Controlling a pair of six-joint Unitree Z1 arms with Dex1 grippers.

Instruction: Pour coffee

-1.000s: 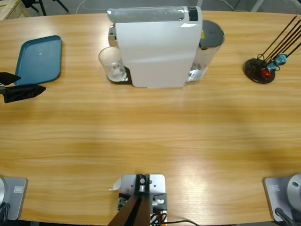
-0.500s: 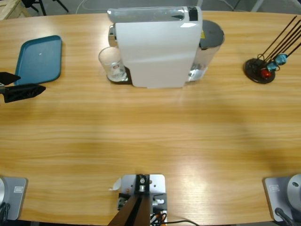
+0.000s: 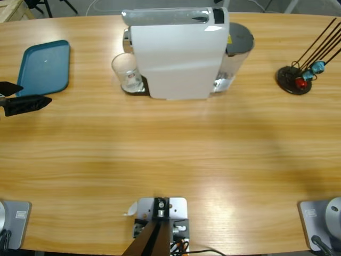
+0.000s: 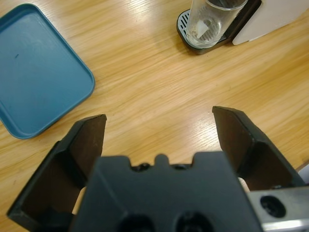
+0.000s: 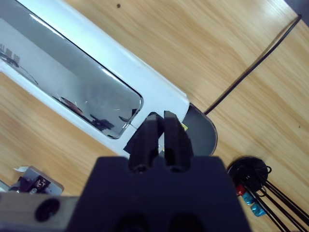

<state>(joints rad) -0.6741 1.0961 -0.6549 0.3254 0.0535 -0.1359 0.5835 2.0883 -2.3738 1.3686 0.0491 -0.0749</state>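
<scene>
White plastic marks the coffee machine (image 3: 176, 53) at the far middle of the wooden table (image 3: 170, 160), with a clear glass (image 3: 126, 72) standing empty on its drip tray at the spout side; across the last second nothing has shifted in the high view, so the pour seems not yet begun, or paused. The left gripper (image 4: 159, 116) hangs low by the table's left edge with its jaws spread wide and holding nothing, aimed toward the glass (image 4: 212, 21) and well apart from it; the right gripper (image 5: 161, 128) sits high above the machine's top (image 5: 72, 92) with its jaws pressed together, empty, perhaps placed to press a button. A teal tray (image 3: 45, 66) lies beside the left gripper; a black stand with sticks (image 3: 295, 79) sits far right; neither blocks the way to the glass.
</scene>
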